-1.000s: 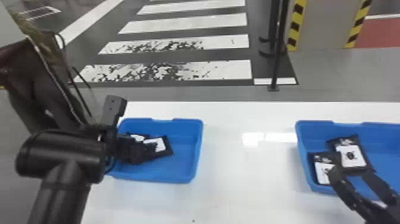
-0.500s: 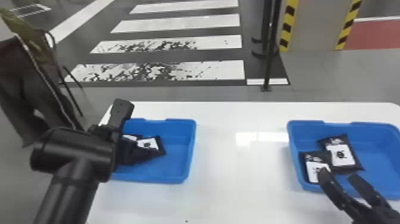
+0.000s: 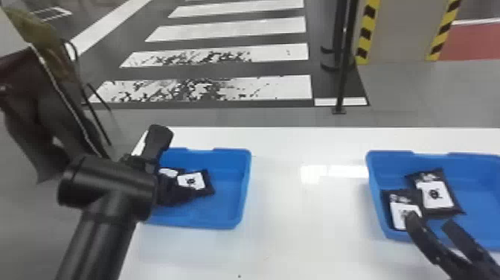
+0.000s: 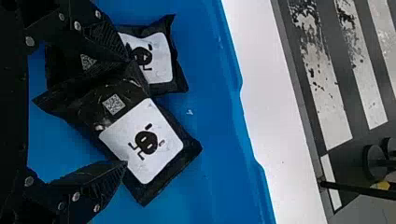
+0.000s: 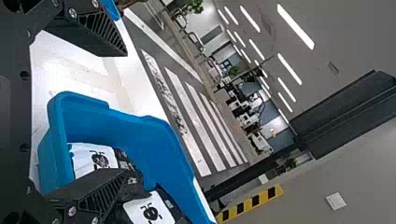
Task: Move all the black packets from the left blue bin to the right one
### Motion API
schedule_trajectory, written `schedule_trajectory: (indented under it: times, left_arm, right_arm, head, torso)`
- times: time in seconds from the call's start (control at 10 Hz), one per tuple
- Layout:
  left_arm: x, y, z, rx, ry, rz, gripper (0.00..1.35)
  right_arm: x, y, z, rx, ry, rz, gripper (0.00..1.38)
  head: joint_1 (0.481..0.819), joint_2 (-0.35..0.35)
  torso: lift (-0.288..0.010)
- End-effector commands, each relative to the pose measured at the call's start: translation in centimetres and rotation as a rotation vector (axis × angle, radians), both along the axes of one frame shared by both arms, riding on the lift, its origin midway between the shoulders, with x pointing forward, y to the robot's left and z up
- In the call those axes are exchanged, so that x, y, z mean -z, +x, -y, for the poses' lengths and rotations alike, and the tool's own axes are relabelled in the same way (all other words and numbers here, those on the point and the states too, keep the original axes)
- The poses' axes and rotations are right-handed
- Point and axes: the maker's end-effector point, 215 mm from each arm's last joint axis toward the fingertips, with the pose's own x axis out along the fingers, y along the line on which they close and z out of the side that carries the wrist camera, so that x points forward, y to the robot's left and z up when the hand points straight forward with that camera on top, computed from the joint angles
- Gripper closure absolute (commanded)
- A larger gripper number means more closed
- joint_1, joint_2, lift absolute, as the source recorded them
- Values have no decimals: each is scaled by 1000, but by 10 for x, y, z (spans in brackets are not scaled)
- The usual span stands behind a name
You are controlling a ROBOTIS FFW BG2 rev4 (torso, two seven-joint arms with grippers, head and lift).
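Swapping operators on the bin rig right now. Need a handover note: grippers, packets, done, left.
Left gripper: in the left bin, fingers open on either side of a packet; no lift yet.
Right gripper: fingers open, at the near side of the right bin.
Done: two packets in the right bin, one toward its left wall, one beside it, labels up.
Left to do: at least two in the left bin, the straddled one and its neighbour.
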Motion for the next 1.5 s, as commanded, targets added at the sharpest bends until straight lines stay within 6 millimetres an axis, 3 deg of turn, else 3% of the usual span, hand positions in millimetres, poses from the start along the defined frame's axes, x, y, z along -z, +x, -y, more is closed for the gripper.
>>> schedule_trajectory:
  times: [0.0,0.1,0.2,0.5,0.6,0.7,0.9,1.0,1.1,1.3,1.4]
  left_arm:
    - [7,4,-1,-2,-1,-12,433]
    - [15,3,-1,-9,-12,-33,670]
    - [20,3,-2,-18,-16,-43,823]
    - [14,15,0,21,8,-6,815]
    - [-1,28,4,58,14,51,1108]
    - [-16,26,-2,46,29,87,1154]
    - [-27,18,12,62,-43,141,1211]
    - [-43,6,19,68,-89,192,1211]
    - [-60,-8,29,83,-136,246,1211]
    - [-84,-22,89,207,-308,358,1211]
    - [-95,-34,116,251,-348,376,1211]
  right_arm:
    - [2,1,0,0,13,-4,145]
    - [3,0,-1,1,26,-8,145]
    - [4,0,-1,1,26,-11,147]
    - [7,-1,-2,-1,46,-19,145]
    - [8,-2,-2,-3,51,-19,145]
    - [8,-2,-2,-4,49,-19,145]
    - [7,-2,-3,-6,52,-18,147]
    - [6,-2,-4,-8,54,-17,147]
    - [3,-2,-6,-18,56,-13,145]
    - [-9,-1,-26,-91,73,-1,145]
    - [-22,6,-45,-157,94,24,145]
  head:
    - [695,181]
    - [695,182]
    - [695,183]
    - [695,184]
    - [695,182]
    - [695,177]
    - [695,177]
    - [695,172]
    - [695,166]
    - [695,154]
    - [695,135]
  torso:
    - [-140]
    - [-140]
    - [-140]
    - [-140]
    - [-140]
    - [-140]
    - [-140]
    - [-140]
    - [-140]
    - [-140]
    - [-140]
